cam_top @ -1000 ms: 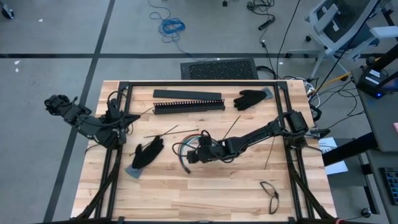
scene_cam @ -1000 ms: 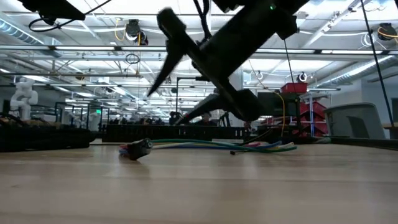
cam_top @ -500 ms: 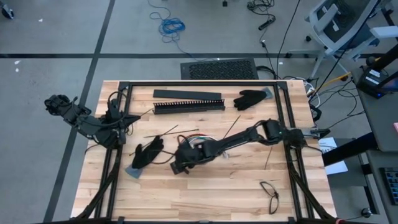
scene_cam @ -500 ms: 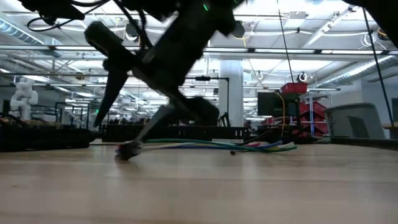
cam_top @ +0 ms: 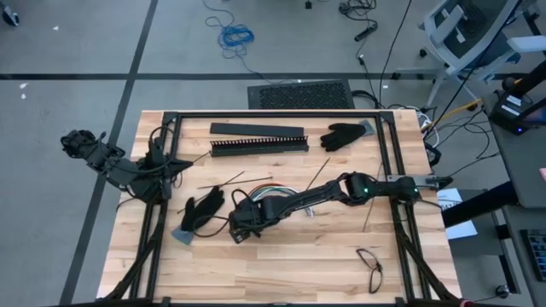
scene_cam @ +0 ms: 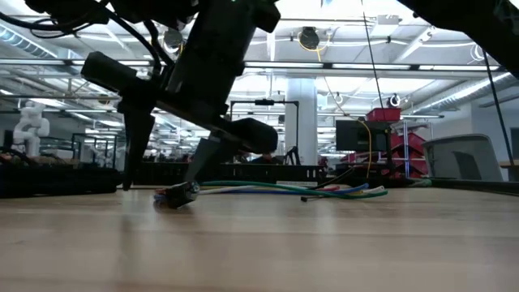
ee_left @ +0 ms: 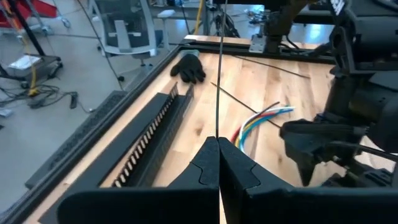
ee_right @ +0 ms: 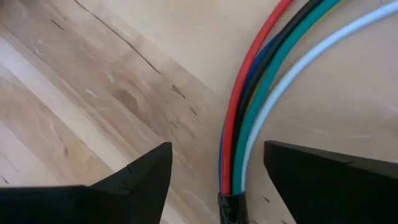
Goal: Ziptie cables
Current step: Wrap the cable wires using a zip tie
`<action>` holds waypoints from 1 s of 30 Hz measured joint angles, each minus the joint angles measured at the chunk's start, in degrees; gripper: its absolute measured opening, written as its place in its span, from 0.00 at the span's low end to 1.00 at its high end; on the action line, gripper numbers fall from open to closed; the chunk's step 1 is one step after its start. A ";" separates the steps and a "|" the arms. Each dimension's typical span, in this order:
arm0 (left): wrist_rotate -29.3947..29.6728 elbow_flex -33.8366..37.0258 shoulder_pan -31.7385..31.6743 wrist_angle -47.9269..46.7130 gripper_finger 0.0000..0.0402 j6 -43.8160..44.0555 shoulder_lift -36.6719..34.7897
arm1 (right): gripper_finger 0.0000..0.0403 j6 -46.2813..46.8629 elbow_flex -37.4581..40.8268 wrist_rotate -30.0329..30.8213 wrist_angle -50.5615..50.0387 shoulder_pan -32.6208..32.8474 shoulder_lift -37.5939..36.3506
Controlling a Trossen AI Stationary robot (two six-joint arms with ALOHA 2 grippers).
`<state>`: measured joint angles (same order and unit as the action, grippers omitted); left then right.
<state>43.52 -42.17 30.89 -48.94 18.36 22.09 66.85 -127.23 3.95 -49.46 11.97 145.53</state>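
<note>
— How is the right gripper placed?

— It is lowered over the bound end of the cables. Its fingers are spread apart, one on each side of the bundle, and nothing is clasped between them. In the right wrist view the red, black, green and pale blue wires are seen running together into a dark sleeve just between the fingers.

— And the arm behind it?

— The right arm is stretched low across the table from the right side toward the middle, as the high view shows. In the low view its fingertips are seen close to the wood, with the dark end of the bundle lying on the table beside them.

— What is shown of the left gripper?

— It is held at the left edge of the table, its fingers pressed shut on a thin black strip that stands straight out ahead of it. That grip is shown by the left wrist view; from above the strip can also be made out there.

— What else is seen?

— A long slotted bar lies near the far edge, with a black glove beside it and a second glove just left of the cables. Other thin strips lie on the wood nearby. A pair of eyeglasses lies well apart, near the right front corner.
</note>
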 joint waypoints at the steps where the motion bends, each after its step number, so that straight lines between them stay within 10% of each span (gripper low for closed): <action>1: -0.03 0.00 0.00 0.01 0.00 0.45 -0.01 | 0.62 -0.04 0.01 0.01 0.16 -0.03 -0.02; 30: -0.03 -0.04 0.00 -1.08 0.00 0.42 0.00 | 0.50 2.43 0.19 7.90 1.60 -4.21 3.08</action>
<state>43.48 -42.22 30.89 -50.02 18.79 22.09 69.28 -127.03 11.85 -47.86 7.75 148.62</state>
